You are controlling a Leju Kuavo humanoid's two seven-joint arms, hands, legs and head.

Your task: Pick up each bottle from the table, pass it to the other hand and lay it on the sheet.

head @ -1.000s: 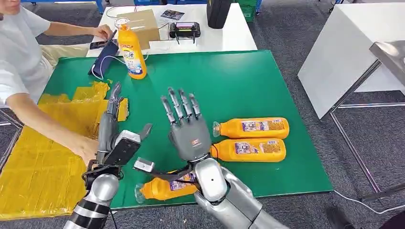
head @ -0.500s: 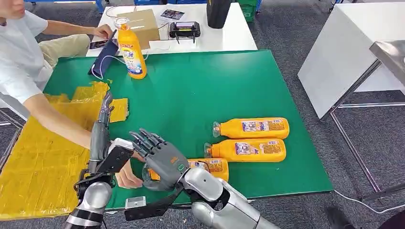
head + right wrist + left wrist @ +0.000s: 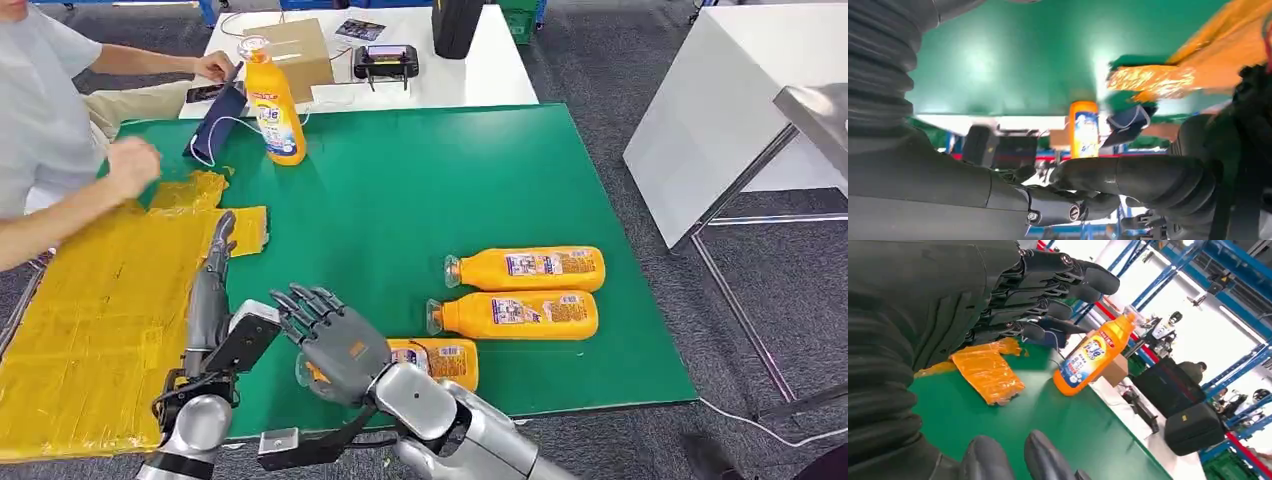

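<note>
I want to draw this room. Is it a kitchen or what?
Probably a workshop or robot test lab, not a kitchen: tall blue steel racks, black equipment cases, and a worktable covered in a green mat.

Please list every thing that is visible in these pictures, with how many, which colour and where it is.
Lying bottles: three, orange, on the green table's right part, one under the right hand.
Standing bottle: one, orange, far left of the green table.
Sheet: one, yellow, crinkled, on the table's left part.
Green table: one.
White table: one, behind it.
Cardboard box: one, brown, on the white table.
Persons: one at far left, at least one more in the background.
Left hand: grey, fingers straight, beside the sheet.
Right hand: grey, over the nearest bottle's neck.
</note>
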